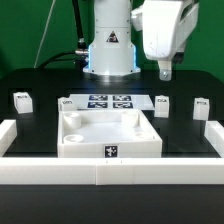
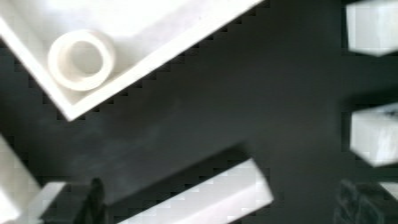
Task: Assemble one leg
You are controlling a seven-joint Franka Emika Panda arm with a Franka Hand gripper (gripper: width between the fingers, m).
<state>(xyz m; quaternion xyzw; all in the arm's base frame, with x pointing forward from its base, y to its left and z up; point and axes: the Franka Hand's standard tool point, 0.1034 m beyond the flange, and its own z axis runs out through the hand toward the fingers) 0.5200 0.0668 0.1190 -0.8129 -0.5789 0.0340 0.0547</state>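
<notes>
Over the black desk, toward the exterior view's right, the claw hangs clear above a small white stubby leg block with a square tag, probably lining up for a pick. It holds nothing that shows, and its fingers are spread. The large white square tray part with round corner holes sits centred, likely waiting to receive that leg.

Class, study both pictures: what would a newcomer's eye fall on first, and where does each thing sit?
The big white square tray with round corner holes sits front and centre on the black table. The gripper hangs above a small white leg toward the exterior view's right. The wrist view shows one round hole of the tray close up.
</notes>
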